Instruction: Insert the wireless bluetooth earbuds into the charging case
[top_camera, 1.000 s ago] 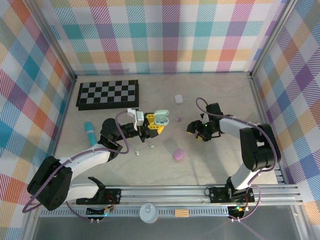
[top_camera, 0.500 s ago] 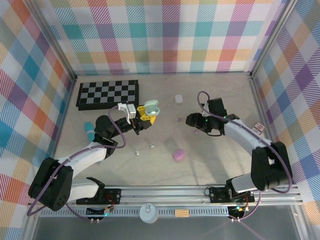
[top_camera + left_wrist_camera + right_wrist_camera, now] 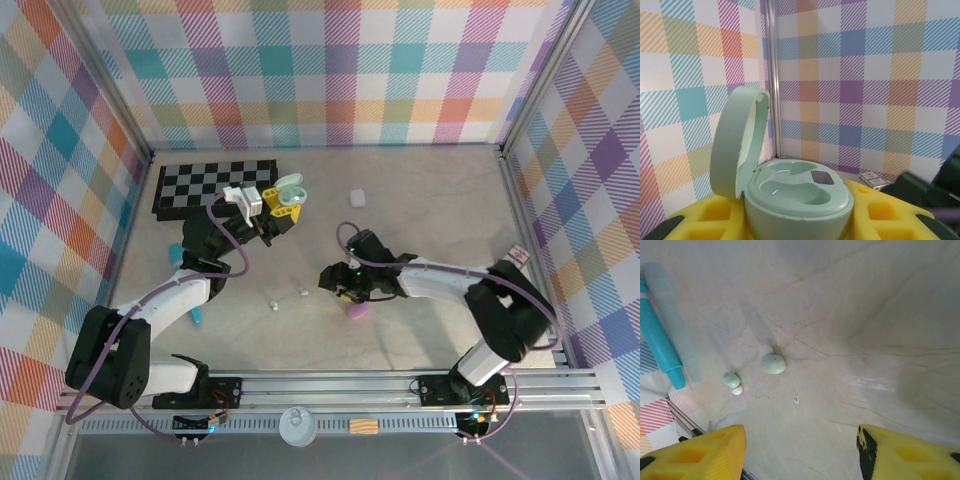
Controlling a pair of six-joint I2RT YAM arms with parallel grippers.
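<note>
The right gripper [image 3: 330, 281] is now sitting well across from where it was hanging a second ago, having swung over towards the loose earbuds [image 3: 302, 292]. Meanwhile the left gripper [image 3: 279, 207] is carrying the charging case [image 3: 291, 191] further back, up by the checkerboard [image 3: 215, 186]. The left gripper is clamping the mint case upright, its lid standing open and its wells looking empty. The right jaws are standing apart with nothing between them. In the right wrist view two mint buds are lying on the table ahead of the fingertips. The nearer bud [image 3: 773, 363] is lying just beyond the gap, and the second bud [image 3: 732, 381] is further towards that view's left-hand finger, near the teal cylinder [image 3: 660, 340]. The nearer bud's pale tip is pointing away from the gripper, so its long axis is running roughly along the approach. The right arm is plainly the closer one, and I judge it is needing a small shift towards that finger before closing
</note>
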